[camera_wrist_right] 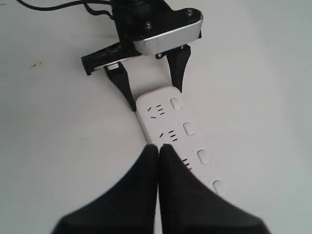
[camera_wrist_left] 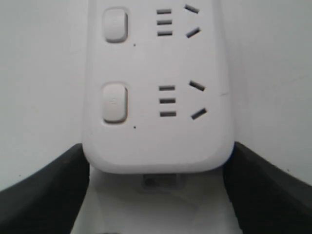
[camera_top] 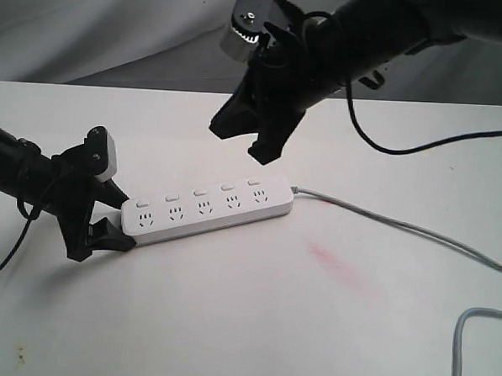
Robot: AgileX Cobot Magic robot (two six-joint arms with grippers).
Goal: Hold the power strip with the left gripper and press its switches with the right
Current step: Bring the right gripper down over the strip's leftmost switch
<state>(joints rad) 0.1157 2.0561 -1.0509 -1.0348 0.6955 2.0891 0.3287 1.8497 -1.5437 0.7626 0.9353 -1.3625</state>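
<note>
The left end effector (camera_top: 123, 222) clamps the end of the power strip (camera_top: 206, 204) on the counter (camera_top: 227, 321); the right end effector (camera_wrist_right: 158, 161), closed tight, hovers above and should drop squarely onto one of its switches (camera_top: 199, 191).
</note>
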